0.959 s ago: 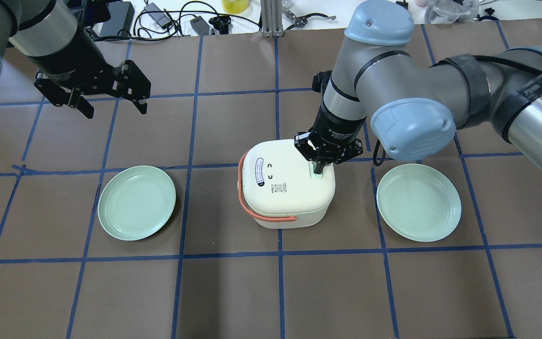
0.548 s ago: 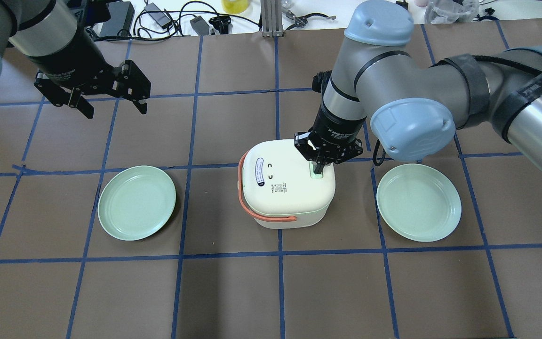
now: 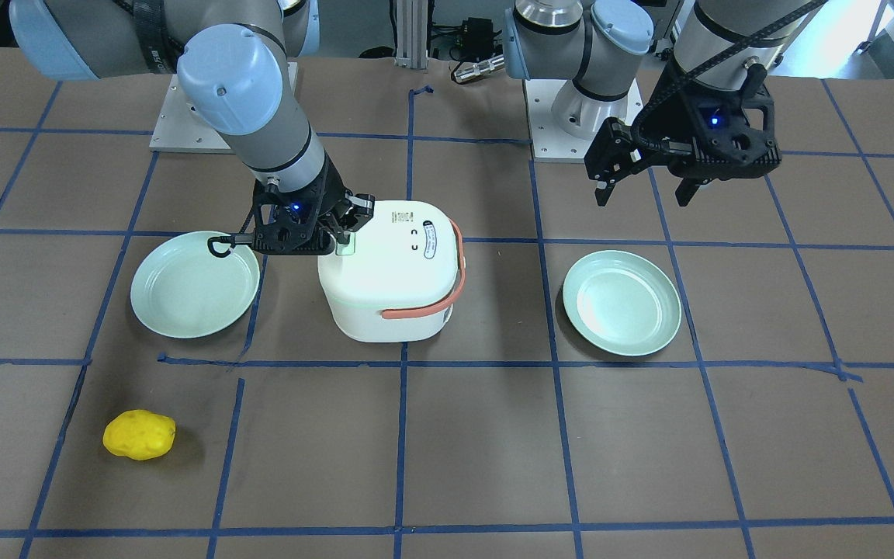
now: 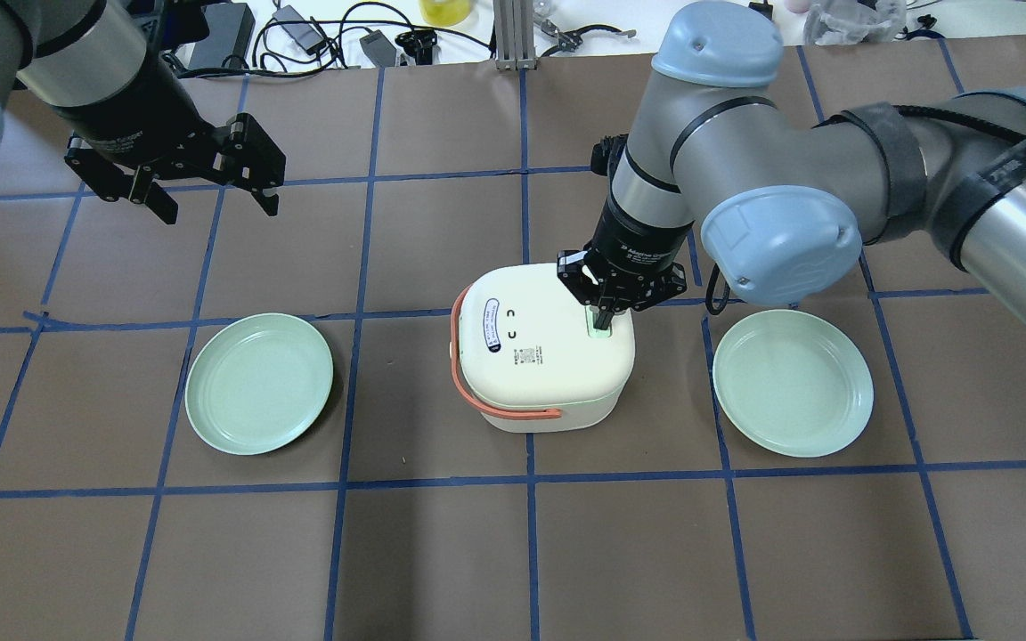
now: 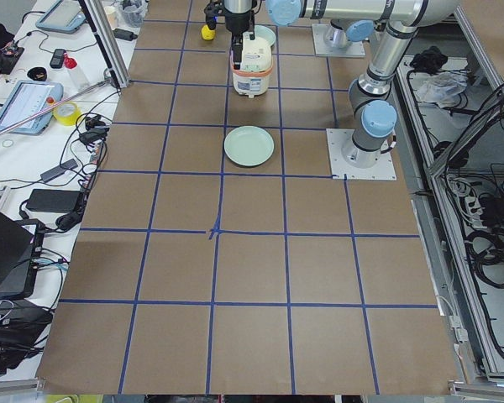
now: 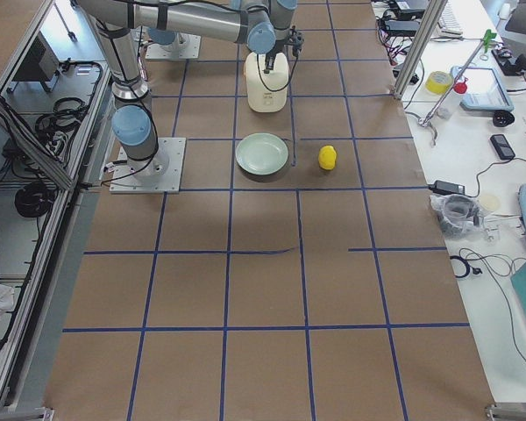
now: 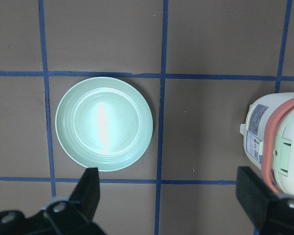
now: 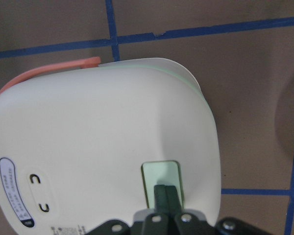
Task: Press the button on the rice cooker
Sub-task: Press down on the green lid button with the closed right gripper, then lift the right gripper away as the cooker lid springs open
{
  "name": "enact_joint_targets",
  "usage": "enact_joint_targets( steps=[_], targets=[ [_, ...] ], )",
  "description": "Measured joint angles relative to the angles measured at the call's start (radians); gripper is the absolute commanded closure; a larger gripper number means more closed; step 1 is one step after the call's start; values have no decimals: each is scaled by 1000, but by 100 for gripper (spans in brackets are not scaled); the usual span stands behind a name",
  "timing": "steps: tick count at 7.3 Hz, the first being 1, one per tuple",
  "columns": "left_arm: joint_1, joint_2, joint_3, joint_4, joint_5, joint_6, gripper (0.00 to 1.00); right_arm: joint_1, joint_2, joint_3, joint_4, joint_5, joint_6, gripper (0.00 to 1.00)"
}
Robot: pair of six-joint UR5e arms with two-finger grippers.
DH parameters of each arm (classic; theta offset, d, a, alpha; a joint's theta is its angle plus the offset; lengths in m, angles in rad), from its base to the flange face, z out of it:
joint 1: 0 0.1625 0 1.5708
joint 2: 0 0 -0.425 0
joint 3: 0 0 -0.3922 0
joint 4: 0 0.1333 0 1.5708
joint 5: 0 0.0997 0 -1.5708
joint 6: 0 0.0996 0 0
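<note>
**Right tool meets the rice cooker button at mid-bench.**

Seen from overhead, the cooker stands with a green plate at its 9 o'clock and a second plate at its 3 o'clock. Its pale green button lies at the lid's 3 o'clock edge. The right tool's fingers are pressed together, gripping nothing, their joined tip on or just over the button. A good press likely calls for a straight downward push, centred and gentle enough not to shift the cooker. The left tool hangs spread wide and empty, well apart at 10 o'clock.
</note>
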Motion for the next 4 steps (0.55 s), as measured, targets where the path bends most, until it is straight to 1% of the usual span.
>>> enact_joint_targets(
  steps=[4],
  targets=[
    [0, 0, 0, 0, 0, 0, 0, 0, 6, 6, 0, -1, 4, 100]
  ],
)
